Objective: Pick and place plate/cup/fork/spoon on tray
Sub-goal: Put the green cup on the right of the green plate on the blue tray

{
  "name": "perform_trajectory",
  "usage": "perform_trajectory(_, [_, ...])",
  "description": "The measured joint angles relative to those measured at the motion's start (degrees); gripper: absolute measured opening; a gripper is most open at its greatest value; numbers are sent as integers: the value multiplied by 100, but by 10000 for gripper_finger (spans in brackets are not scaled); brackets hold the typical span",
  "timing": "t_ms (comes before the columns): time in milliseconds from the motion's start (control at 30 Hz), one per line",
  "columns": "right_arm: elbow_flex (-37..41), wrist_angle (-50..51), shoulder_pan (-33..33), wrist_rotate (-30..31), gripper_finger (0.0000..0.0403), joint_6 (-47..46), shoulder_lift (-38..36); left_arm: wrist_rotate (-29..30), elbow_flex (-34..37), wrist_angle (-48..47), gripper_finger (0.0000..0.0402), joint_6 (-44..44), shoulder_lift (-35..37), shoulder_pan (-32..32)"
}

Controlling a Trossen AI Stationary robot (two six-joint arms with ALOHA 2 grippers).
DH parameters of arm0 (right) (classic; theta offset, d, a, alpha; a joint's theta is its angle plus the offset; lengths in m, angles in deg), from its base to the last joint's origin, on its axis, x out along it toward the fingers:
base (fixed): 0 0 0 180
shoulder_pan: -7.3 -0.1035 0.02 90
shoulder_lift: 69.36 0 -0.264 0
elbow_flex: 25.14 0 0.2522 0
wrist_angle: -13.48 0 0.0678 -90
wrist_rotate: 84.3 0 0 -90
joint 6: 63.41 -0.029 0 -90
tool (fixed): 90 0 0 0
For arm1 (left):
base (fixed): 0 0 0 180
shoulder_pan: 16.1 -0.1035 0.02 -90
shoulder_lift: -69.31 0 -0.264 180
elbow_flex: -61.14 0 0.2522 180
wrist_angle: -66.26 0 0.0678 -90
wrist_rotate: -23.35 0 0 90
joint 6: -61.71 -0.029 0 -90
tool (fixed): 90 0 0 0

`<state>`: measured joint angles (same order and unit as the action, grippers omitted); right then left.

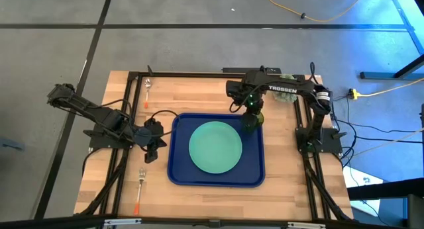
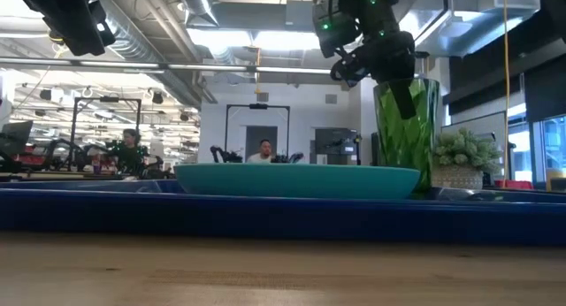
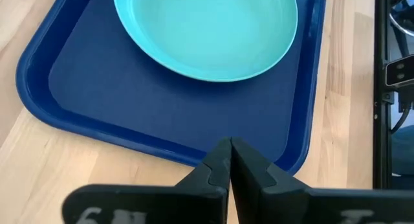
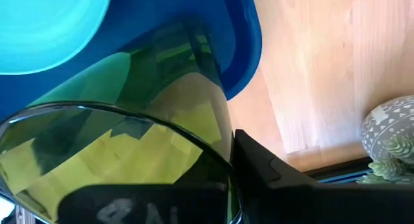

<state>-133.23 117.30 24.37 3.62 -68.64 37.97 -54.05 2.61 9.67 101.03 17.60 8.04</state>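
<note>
The mint-green plate [image 1: 215, 147] lies in the middle of the dark-blue tray [image 1: 182, 173]. My right gripper [image 1: 252, 110] is shut on the translucent dark-green cup [image 2: 405, 133], upright over the tray's far right corner. My left gripper [image 3: 229, 146] hangs shut with nothing in it, above the table just left of the tray. The spoon [image 1: 147, 90] lies flat on the wood at the far left. The fork [image 1: 140, 186] lies flat at the near left. My right gripper holds the cup by its wall at the rim [image 4: 217, 143], with one finger inside the cup [image 2: 402, 98] and one outside [image 4: 272, 172]. The fingers come from above, pointing down. The cup stands upright; the plate and the tray's rim hide its base.
A spiky pale-green plant in a patterned pot [image 2: 460, 156] stands near the table's far right corner, just beyond the cup. Black frame rails [image 1: 126, 123] run along the table's left, right and far sides. Bare wood shows left of the tray and along the table's near edge.
</note>
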Motion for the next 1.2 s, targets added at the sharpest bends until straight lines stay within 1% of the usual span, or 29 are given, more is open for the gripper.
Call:
perform_trajectory(200, [2, -4, 2, -111, 14, 288, 7, 0, 0, 0, 0, 76, 0, 0])
perform_trajectory(467, [4, 3, 2, -124, 11, 440, 230, 0, 0, 2, 0, 82, 0, 0])
perform_trajectory(600, [-17, 20, 6, -223, 12, 701, 323, 0, 0, 2, 0, 102, 0, 0])
perform_trajectory(733, [-12, 21, 2, -274, 20, 897, 337, 0, 0, 2, 0, 104, -2, 0])
perform_trajectory(967, [21, -98, -7, -261, 47, 870, 379, -1, 0, 3, 0, 102, -2, 0])
perform_trajectory(1200, [15, -20, -44, -257, 55, 807, 376, 0, 0, 2, 0, 102, -2, 2])
